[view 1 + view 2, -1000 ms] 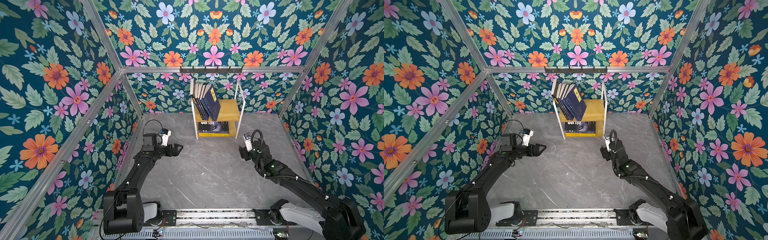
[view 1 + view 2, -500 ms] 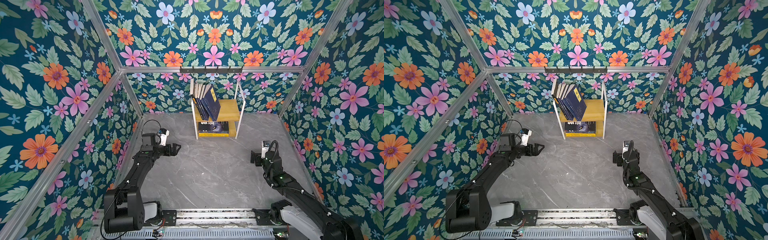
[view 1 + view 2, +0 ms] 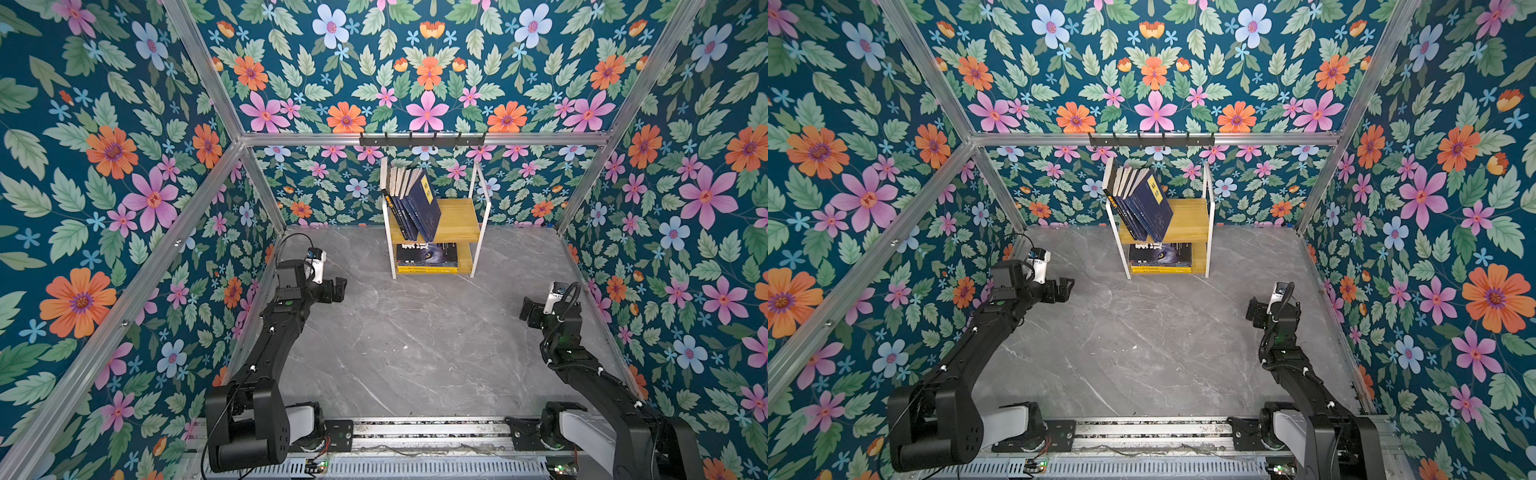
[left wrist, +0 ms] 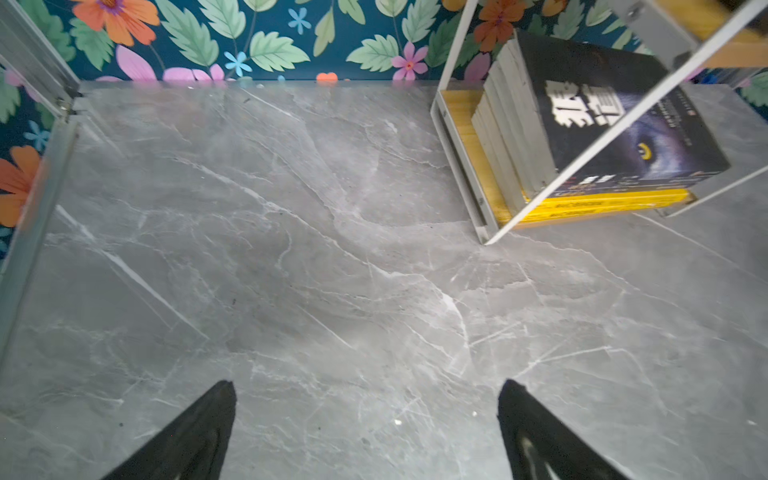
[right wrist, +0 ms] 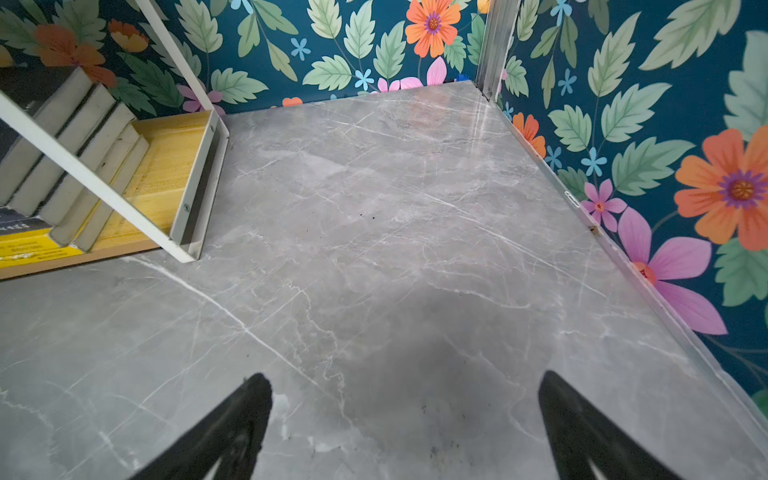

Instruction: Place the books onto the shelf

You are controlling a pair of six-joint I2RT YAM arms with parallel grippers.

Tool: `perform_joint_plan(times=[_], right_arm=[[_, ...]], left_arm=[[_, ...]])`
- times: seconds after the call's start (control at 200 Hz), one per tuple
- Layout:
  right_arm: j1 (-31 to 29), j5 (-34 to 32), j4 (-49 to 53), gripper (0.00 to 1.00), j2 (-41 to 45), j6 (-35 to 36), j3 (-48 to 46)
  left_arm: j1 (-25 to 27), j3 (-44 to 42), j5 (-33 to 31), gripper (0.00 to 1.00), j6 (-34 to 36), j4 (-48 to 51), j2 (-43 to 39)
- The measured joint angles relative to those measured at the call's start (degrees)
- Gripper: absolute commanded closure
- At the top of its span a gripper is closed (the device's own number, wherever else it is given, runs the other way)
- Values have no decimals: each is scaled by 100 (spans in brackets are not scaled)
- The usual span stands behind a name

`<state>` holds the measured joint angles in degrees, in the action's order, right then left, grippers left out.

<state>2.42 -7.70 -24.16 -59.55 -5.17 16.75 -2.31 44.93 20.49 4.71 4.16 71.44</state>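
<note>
Bright even light, soft shadows, blurred wrist edges

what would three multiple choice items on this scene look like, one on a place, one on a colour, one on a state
1. Where on the shelf is the wolf-eye book?
A. upper board, upright
B. lower board, flat on top of a stack
C. hanging from the frame

2. What colour is the label on the front navy book?
A. yellow
B. red
C. white

3. How do the left gripper and the right gripper stand?
A. both shut on books
B. left shut on a book, right open
C. both open, empty

Answers:
1 B: both top views show it lying flat under the upper board.
2 A: a yellow patch sits near its cover's top.
3 C: each wrist view shows jaws spread wide with nothing between them.
</note>
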Motion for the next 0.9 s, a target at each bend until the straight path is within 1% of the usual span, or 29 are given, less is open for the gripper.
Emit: perform_joint_plan(times=[0.08,0.195,0.37,0.57,0.65,0.725,0.855,0.9], right_arm=[[50,142,-186,1,-278,-59,35],[61,367,-472,1,-748,-59,203],[68,597,-802,1,-1333,-50,345],[70,723,-1639,1,-2063,-33,227],[70,728,-1703,1,-2153,-13,192],[70,730,-1969,1,-2190,4,170],[70,750,-2138,1,-2218,48,125],[70,750,-2188,1,-2227,50,120]], left_arm=[[-2,-345,-260,0,39,-411,26],[-2,-857,-474,0,140,-1132,94],[-2,-1875,-702,0,142,-2625,208],[-2,-2881,-704,0,140,-4631,540],[0,-3045,-704,0,131,-5329,763],[11,-2992,-728,0,111,-5617,896],[31,-2911,-990,0,-118,-6194,1147],[42,-3067,-1075,0,-197,-6699,1360]])
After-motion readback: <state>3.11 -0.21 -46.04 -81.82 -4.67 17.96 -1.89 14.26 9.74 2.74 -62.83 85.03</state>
